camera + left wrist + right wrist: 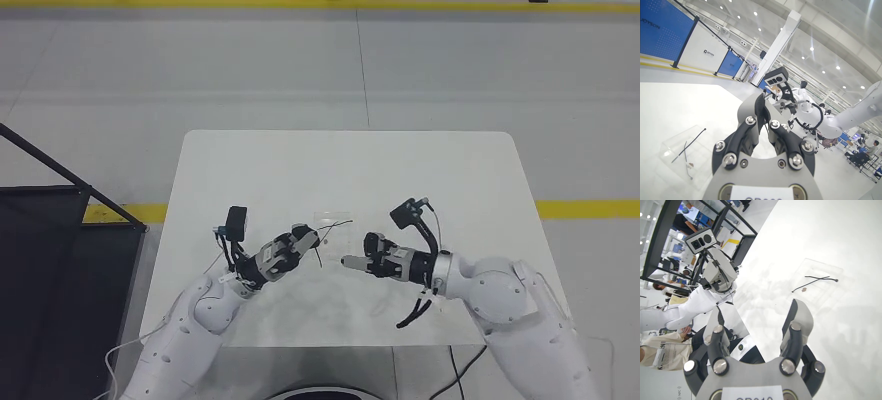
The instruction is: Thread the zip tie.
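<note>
Black and thin, the zip tie [764,94] is pinched between the closed pads of the left gripper [762,102] at the centre of the left wrist view. Its small square head pokes up past the fingertips and its strap trails down out of the grip. Facing it in the lower middle of the top view, the right gripper [350,263] is spread wide with nothing between its fingers, close to the left one but not touching. Just beyond both lies a clear tray [328,214] with two spare ties [694,139] crossed in it. All of this sits on a glossy white table [350,165] with rounded corners. Past its edges is a pale grey floor [300,70], where a yellow line [590,208] runs out to the right edge. A black-framed barrier [40,260] fills the left edge. Blue and white wall panels [664,32] stand at the upper left of the left wrist view, under rows of round ceiling lights.
</note>
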